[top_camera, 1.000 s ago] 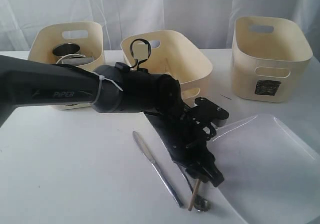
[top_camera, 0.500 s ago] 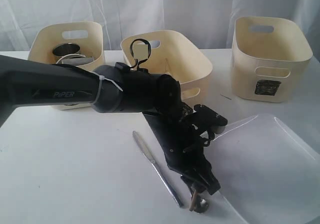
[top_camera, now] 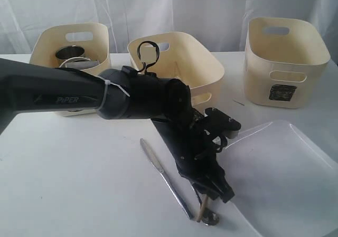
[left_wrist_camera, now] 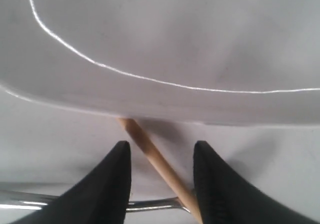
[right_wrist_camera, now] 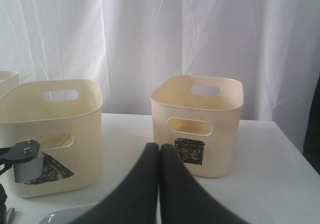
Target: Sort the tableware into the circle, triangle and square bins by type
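Left wrist view: the left end effector (left_wrist_camera: 161, 145) is hovering released, jaws straddling a wooden chopstick (left_wrist_camera: 145, 146) that is lying on the table (left_wrist_camera: 50, 134), running up to the rim of the white square plate (left_wrist_camera: 175, 44). Right wrist view: the right end effector (right_wrist_camera: 159, 146) is hanging clenched, empty, facing the square bin (right_wrist_camera: 197, 124).

I'm seeing three cream bins standing in a row at the back of the surface. The left bin (top_camera: 53, 41) is holding a steel cup (top_camera: 70, 53) plus another steel rim I can't make out. The middle bin (right_wrist_camera: 85, 134) is showing a black scribbled triangle, and the right bin (top_camera: 264, 89) a scribbled square. The big white square plate (top_camera: 285, 173) is sitting flat at the front right. A steel knife (top_camera: 165, 178) is lying flat just left of it. A wooden chopstick (left_wrist_camera: 155, 164) is poking out from under the plate's rim, crossing a piece of steel cutlery (left_wrist_camera: 150, 204).
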